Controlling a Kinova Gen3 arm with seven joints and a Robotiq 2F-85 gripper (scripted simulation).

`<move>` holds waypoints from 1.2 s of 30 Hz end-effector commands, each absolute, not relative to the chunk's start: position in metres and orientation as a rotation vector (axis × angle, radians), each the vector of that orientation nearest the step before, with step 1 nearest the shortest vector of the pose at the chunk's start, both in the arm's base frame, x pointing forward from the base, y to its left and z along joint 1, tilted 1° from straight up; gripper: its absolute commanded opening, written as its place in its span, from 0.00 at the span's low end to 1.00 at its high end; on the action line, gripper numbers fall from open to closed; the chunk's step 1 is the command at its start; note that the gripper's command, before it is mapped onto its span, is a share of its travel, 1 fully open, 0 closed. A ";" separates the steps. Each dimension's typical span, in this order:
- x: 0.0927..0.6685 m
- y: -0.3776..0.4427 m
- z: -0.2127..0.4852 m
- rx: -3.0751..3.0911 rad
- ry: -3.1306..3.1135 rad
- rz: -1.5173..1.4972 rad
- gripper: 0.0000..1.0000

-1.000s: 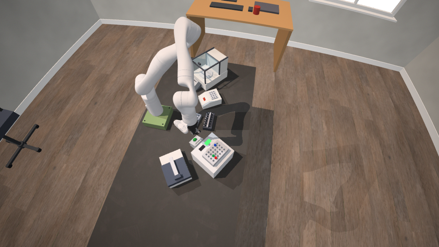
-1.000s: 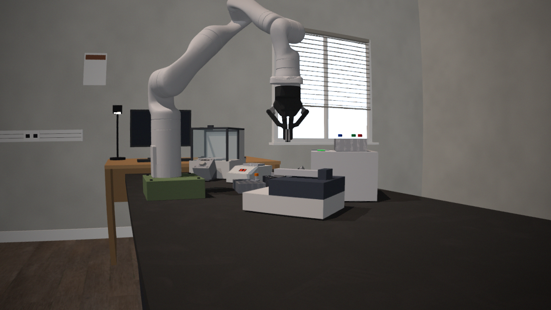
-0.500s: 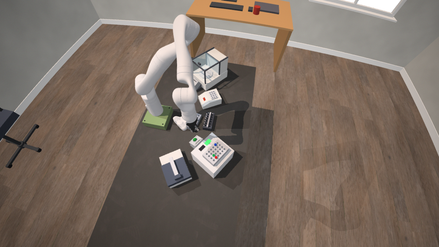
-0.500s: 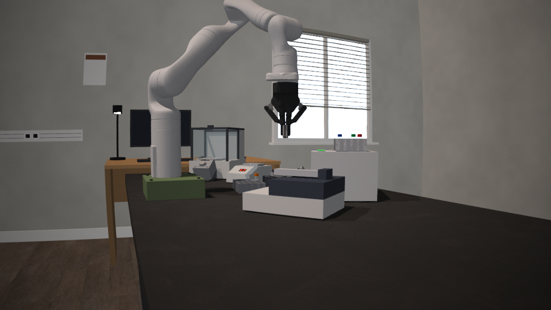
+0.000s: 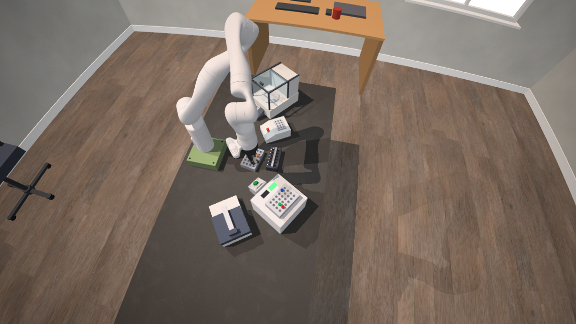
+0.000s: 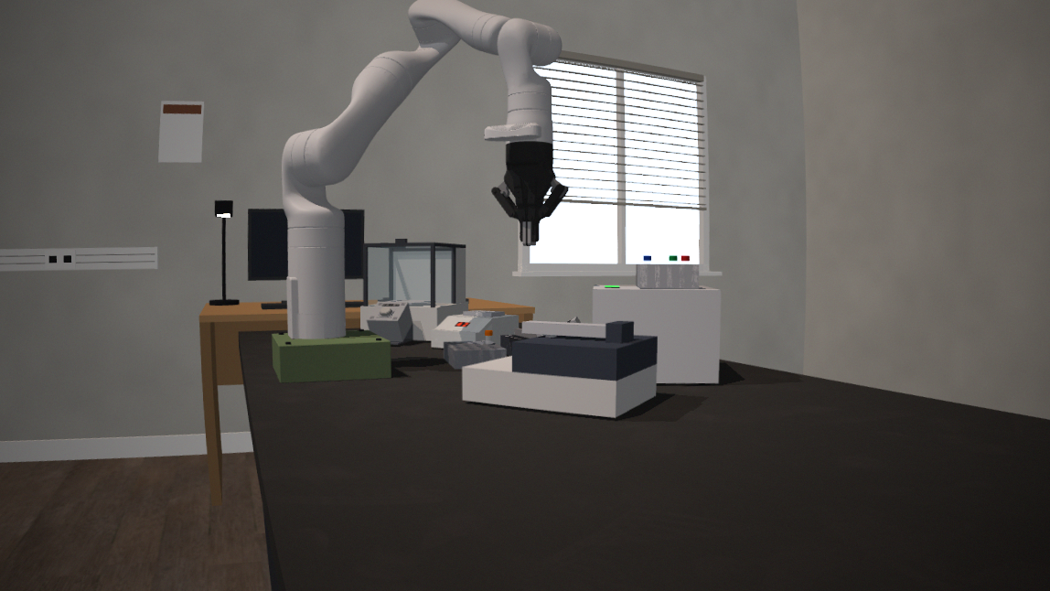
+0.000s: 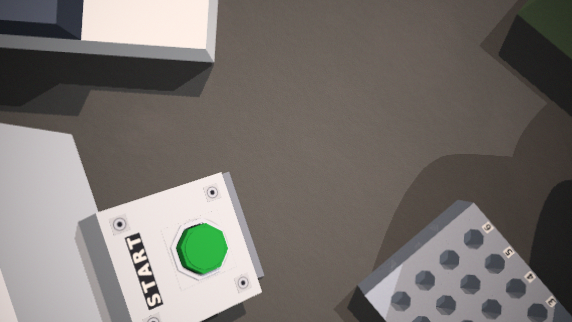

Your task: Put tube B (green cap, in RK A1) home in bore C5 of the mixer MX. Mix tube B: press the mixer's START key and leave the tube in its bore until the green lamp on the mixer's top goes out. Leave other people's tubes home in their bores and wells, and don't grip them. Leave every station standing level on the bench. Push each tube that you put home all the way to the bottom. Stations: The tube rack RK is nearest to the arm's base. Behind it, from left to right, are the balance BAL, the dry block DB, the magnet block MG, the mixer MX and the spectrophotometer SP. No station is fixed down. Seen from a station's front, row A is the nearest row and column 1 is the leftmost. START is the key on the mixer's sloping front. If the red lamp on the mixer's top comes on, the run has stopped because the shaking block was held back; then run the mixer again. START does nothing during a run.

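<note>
The bench mat (image 5: 225, 274) looks matt, dark and faintly grained. The floor (image 5: 443, 181) is brown wood planking. The arm (image 5: 209, 80) has a smooth, satin white shell. The START key (image 7: 202, 248) looks like glossy green plastic on a matt white housing (image 7: 150, 220).
</note>
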State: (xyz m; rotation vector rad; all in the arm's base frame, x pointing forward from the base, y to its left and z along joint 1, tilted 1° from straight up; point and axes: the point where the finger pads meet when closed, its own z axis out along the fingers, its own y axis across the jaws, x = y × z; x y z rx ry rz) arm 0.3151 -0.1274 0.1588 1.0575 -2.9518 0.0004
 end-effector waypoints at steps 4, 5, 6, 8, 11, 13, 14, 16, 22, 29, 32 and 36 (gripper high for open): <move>0.311 -0.112 0.173 0.866 -3.011 0.005 0.10; 0.310 -0.109 0.175 0.836 -3.020 0.005 0.10; 0.310 -0.109 0.175 0.836 -3.020 0.005 0.10; 0.309 -0.107 0.177 0.805 -3.028 0.005 0.10; 0.307 -0.099 0.183 0.714 -3.051 0.005 0.10; 0.306 -0.094 0.187 0.653 -3.065 0.006 0.10; 0.305 -0.092 0.189 0.623 -3.071 0.006 0.10; 0.303 -0.087 0.193 0.561 -3.083 0.006 0.10; 0.299 -0.071 0.206 0.375 -3.111 0.007 0.10; 0.296 -0.059 0.216 0.219 -3.126 0.007 0.10; 0.293 -0.051 0.222 0.125 -3.132 0.008 0.10; 0.290 -0.041 0.231 0.000 -3.134 0.008 0.10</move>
